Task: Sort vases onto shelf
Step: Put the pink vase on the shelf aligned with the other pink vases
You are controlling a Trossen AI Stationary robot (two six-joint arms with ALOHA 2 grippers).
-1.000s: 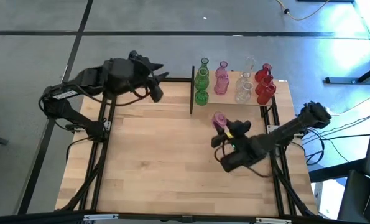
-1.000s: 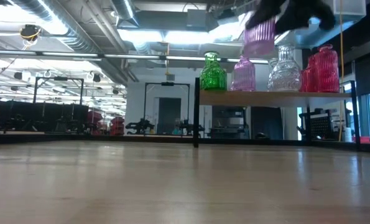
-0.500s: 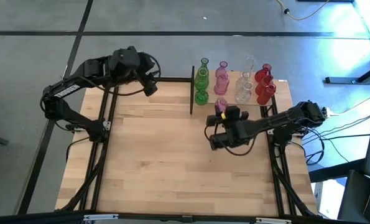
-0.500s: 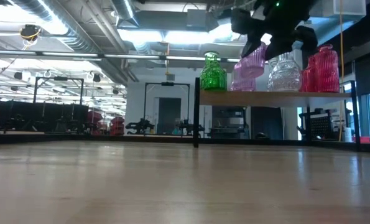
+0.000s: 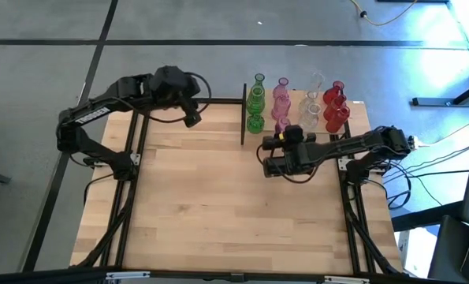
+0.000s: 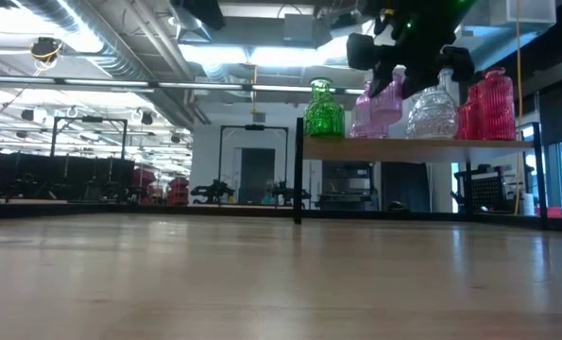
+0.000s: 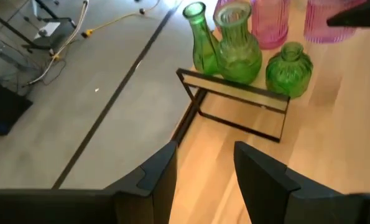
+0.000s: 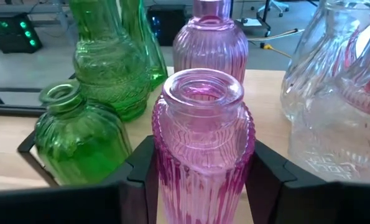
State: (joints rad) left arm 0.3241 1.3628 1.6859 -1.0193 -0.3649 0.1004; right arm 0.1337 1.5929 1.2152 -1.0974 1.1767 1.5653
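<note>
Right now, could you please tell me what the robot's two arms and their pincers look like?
Both arms are black and jointed, with dark cables looped along them. The left arm carries a white marking on its link. The left pincer has two flat, dark, angular fingers. The right pincer has matching dark fingers, and yellow and green dots mark the right arm's wrist.

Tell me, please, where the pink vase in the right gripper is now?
It hangs at the shelf's front edge, beside the green vases.

Pink vase [image 8: 202,149] between pincer [image 8: 200,177] fingers
</note>
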